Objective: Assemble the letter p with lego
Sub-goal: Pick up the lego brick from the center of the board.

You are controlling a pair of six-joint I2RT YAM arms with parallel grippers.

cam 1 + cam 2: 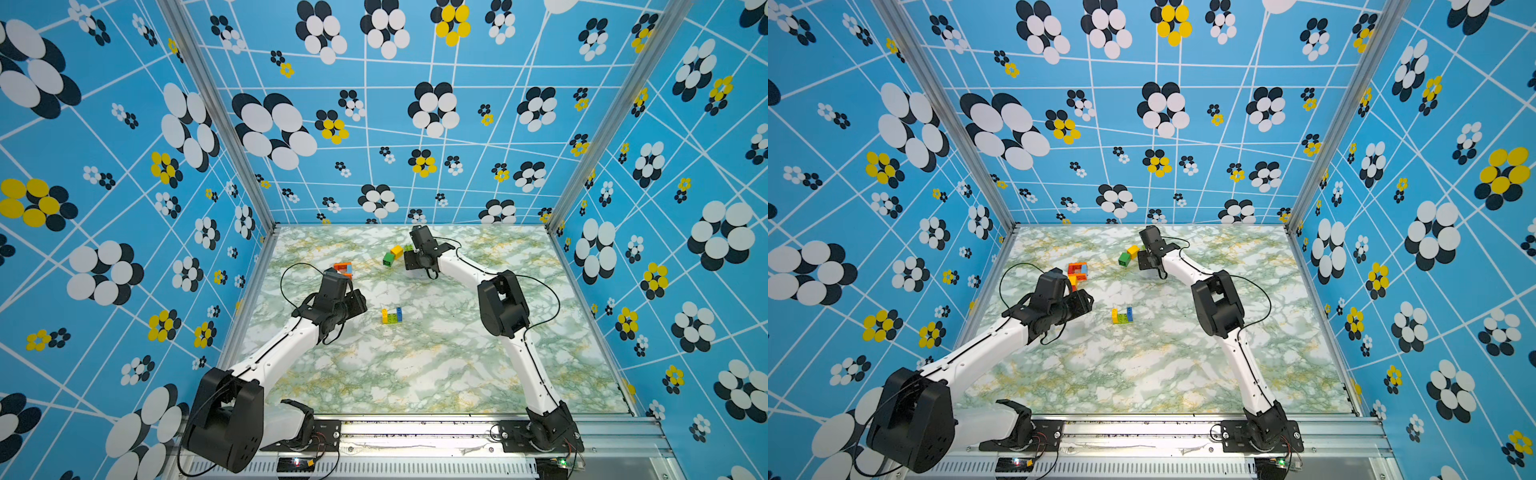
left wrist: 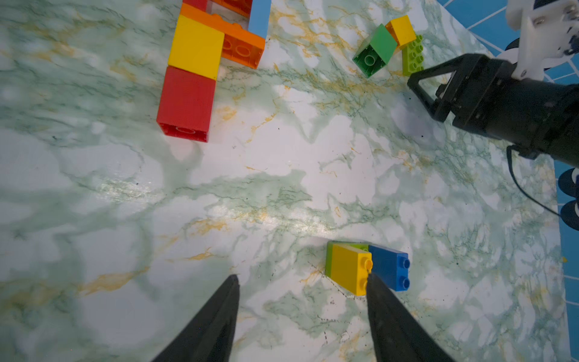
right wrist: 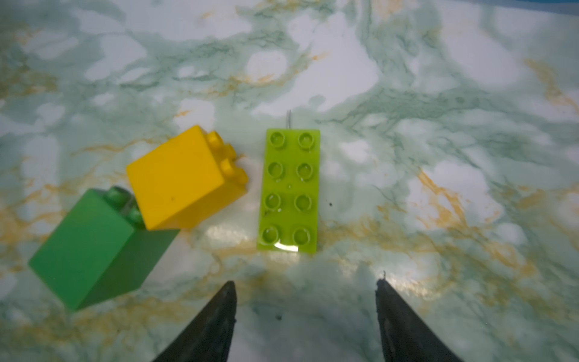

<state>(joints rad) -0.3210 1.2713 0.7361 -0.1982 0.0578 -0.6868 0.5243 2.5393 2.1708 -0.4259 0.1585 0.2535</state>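
Lego lies in three groups on the marble table (image 1: 415,365). A small yellow, lime and blue lego assembly (image 1: 392,316) (image 2: 366,269) sits mid-table. My left gripper (image 2: 302,277) hovers just left of it, open and empty, with both fingertips well above the table. A larger orange, red, yellow and light blue assembly (image 1: 1076,272) (image 2: 200,62) lies beyond the left wrist. At the back, a flat lime plate (image 3: 289,191), a tipped yellow brick (image 3: 181,178) and a tipped green brick (image 3: 91,247) lie together. My right gripper (image 3: 306,282) is open above the table just short of the lime plate, holding nothing.
Patterned blue walls (image 1: 124,208) and aluminium posts enclose the table on three sides. The right arm's elbow (image 1: 503,307) stands high over the right half of the table. Both arm bases (image 1: 299,428) are bolted to the front rail.
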